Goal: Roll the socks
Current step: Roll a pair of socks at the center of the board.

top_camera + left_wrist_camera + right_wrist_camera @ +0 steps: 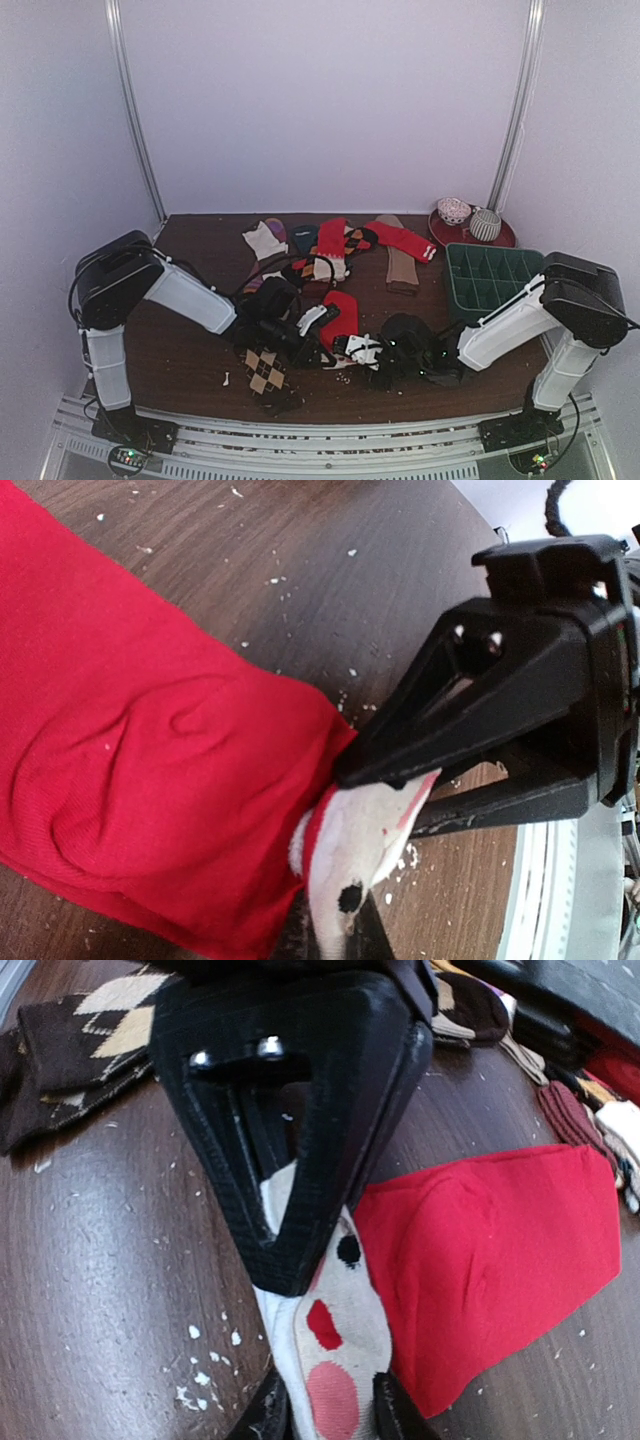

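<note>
Plainly we are at the start of the roll. Both tools meet at the white, spotted end of the red sock [480, 1250], which lies flat on the table [120, 1260] near the front edge, its red body running away from them. The left gripper [292, 1272] is clenched on that white end. The right gripper [385, 805] has its 2 fingers against either side of the same cloth, so we read it as a grip, though we cannot judge how firm.

The argyle sock [265, 370] lies apart to the left, not stacked with the red one. We judge that the next move calls for turning the white end over onto the red body and tucking it tight. One tool would pin while the other folds, without dragging the whole sock across the wood.

From above, the black fingers cover the white end, so we cannot tell whether any first turn exists. Each wrist view cuts off its own fingertips at the bottom edge.
</note>
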Action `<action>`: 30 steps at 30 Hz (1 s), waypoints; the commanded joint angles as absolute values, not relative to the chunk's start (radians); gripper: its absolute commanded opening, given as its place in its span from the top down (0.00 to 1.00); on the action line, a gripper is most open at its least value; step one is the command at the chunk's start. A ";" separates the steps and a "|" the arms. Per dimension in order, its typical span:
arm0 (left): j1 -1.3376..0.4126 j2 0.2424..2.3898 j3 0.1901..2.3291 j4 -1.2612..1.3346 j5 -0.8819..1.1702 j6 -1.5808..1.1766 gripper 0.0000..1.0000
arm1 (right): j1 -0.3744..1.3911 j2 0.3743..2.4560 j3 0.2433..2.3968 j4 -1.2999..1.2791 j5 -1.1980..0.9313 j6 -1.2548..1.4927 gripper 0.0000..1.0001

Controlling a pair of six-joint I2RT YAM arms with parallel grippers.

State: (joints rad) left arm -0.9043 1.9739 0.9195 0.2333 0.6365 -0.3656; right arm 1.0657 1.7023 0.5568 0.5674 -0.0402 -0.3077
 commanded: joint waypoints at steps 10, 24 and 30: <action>-0.899 1.878 0.908 0.024 0.386 -0.216 0.50 | 0.959 1.776 0.622 0.307 -0.424 0.022 0.87; -0.944 1.654 0.696 0.498 0.329 0.055 0.47 | 0.792 1.966 0.757 0.000 -0.797 0.221 0.87; -0.978 1.758 0.718 0.526 0.364 0.075 0.49 | 0.773 2.005 0.795 -0.068 -0.806 0.211 0.87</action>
State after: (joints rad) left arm -0.9569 1.7023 0.6945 0.4515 0.3286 0.0242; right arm 0.7757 1.9129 0.8402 0.2363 -0.8558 0.1925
